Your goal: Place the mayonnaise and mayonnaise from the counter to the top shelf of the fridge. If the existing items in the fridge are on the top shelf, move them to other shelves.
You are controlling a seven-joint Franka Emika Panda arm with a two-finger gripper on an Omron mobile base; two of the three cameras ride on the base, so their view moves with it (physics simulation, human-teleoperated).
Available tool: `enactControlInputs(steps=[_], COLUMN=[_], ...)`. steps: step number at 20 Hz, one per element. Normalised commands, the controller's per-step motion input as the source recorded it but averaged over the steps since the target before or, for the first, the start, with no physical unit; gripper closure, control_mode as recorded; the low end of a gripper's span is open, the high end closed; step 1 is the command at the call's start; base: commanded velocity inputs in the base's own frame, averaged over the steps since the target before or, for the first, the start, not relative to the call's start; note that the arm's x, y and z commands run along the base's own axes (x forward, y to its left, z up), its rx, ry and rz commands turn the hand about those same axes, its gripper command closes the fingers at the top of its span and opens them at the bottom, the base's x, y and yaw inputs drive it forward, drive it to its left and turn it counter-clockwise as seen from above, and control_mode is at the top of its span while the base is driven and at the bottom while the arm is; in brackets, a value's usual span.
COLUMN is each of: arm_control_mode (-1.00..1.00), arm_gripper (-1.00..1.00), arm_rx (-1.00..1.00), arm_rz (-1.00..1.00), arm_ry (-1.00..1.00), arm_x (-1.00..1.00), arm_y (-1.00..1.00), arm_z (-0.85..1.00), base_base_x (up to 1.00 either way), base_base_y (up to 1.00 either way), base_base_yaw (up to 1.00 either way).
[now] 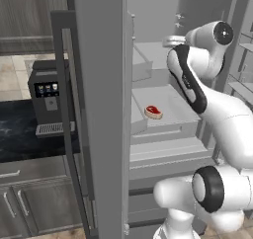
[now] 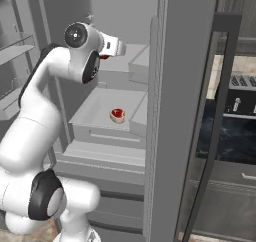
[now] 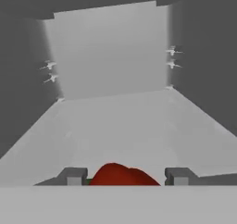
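Observation:
My gripper point(image 3: 126, 176) is inside the fridge point(image 1: 99, 109), low over its top shelf point(image 3: 120, 121). A round shiny red vegetable point(image 3: 124, 175) fills the gap between my two fingertips, and the jaws are closed against it. From the right base view the vegetable point(image 2: 103, 57) peeks out under my hand. The raw steak point(image 1: 153, 111) point(image 2: 118, 114), red with a white rim, lies on a lower shelf point(image 2: 95, 111). The mayonnaise jars are out of view.
The thick grey fridge door point(image 2: 185, 111) stands open to the right of the arm. The black counter point(image 1: 20, 129) carries a coffee machine point(image 1: 47, 97) left of the fridge. A toaster point(image 2: 242, 81) shows beyond the door. Stepped bins line the fridge's side wall point(image 1: 141, 65).

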Motion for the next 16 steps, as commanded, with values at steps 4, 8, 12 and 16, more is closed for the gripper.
enactControlInputs(steps=[4, 8, 12, 16], arm_control_mode=[-1.00, -1.00, -1.00, -1.00], arm_gripper=[1.00, 1.00, 1.00, 1.00], arm_rx=[-0.03, -0.09, -0.09, -0.05], arm_rz=[0.11, 0.14, 0.14, 0.04], arm_ry=[0.00, 0.00, 0.00, 0.17], arm_x=[-1.00, -1.00, -1.00, -1.00], arm_y=[0.68, 0.45, 0.02, -0.15], arm_z=[0.02, -0.09, -0.79, -1.00], base_base_x=[0.00, 0.00, 0.00, 0.00], base_base_y=[0.00, 0.00, 0.00, 0.00], base_base_yaw=[0.00, 0.00, 0.00, 0.00])
